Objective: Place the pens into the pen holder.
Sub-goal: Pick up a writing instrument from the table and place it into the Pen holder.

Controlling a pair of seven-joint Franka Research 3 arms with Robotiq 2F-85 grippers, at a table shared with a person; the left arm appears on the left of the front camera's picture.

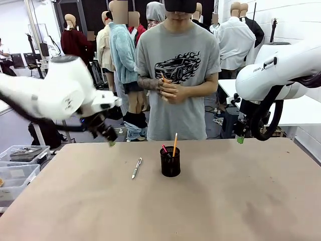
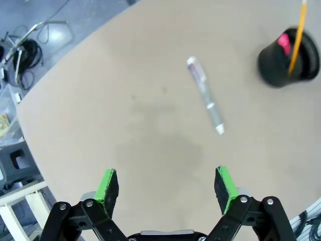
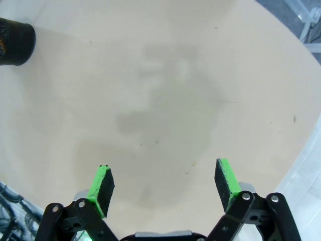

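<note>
Front view: silver-white pen (image 1: 136, 168) lies front-to-back, left of the pen holder (image 1: 170, 161).

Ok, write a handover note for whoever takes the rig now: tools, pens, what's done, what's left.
Left tool: open, empty, raised over the table, left side.
Right tool: open, empty, raised at the right.
Done: yellow-orange pencil and red-ended pen stand in the pen holder.
Left: silver pen lies flat on the table, left of the holder; it probably goes in next.
</note>
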